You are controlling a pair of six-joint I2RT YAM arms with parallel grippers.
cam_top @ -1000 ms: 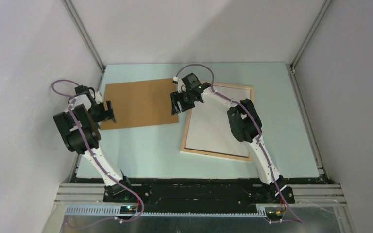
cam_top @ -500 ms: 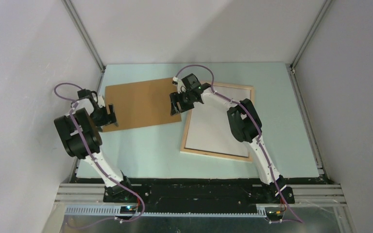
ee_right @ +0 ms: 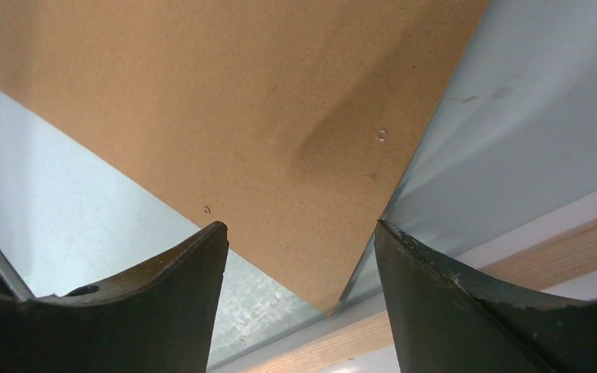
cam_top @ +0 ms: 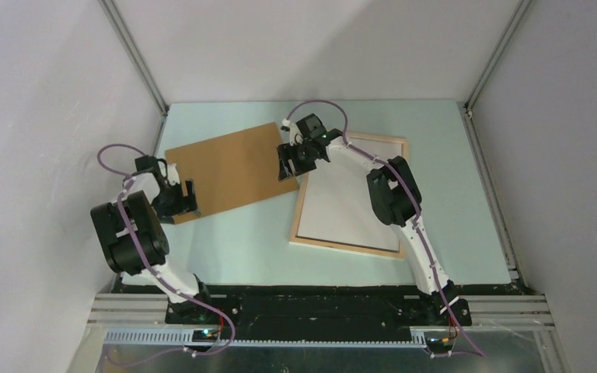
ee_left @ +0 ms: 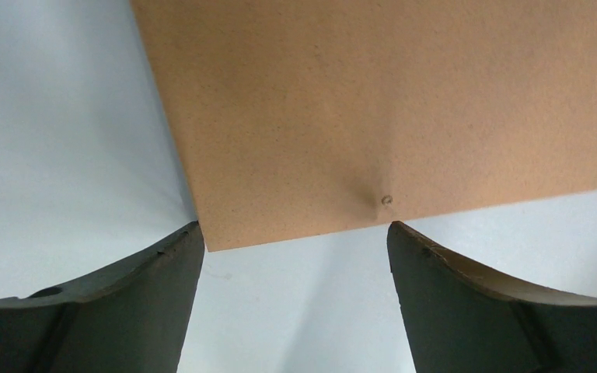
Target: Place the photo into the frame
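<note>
Pale grey walls [cam_top: 303, 47] close in a light blue-green surface [cam_top: 225, 249], with both arms reaching out from its near edge. On the right lies the frame [cam_top: 342, 248], flat, its pale wood rails slightly askew to the surface edges. Within the rails is a flat white rectangle, most likely the photo [cam_top: 350, 198] lying face down, though no picture side shows anywhere to prove it. A brown board [cam_top: 225, 167] lies at left centre, turned so that its right end sits farther away than its left. Its near right corner is just beside the frame's left rail.

Each arm is at one end of the board. The left hand [cam_top: 186, 199] is at the near left corner, jaws spread wide; its wrist view shows that corner lying between the two fingers [ee_left: 124, 303]. The right hand [cam_top: 289, 163] is at the near right corner, jaws also apart and the corner between them, with a frame rail just beyond. A shadow under that corner suggests it is raised a little. Whether either hand presses on the board's edges I cannot tell.

If the white rectangle is the print, the placing looks done. What seems left is bringing the board over to the right, squaring it with the rails and laying it on top as backing.
</note>
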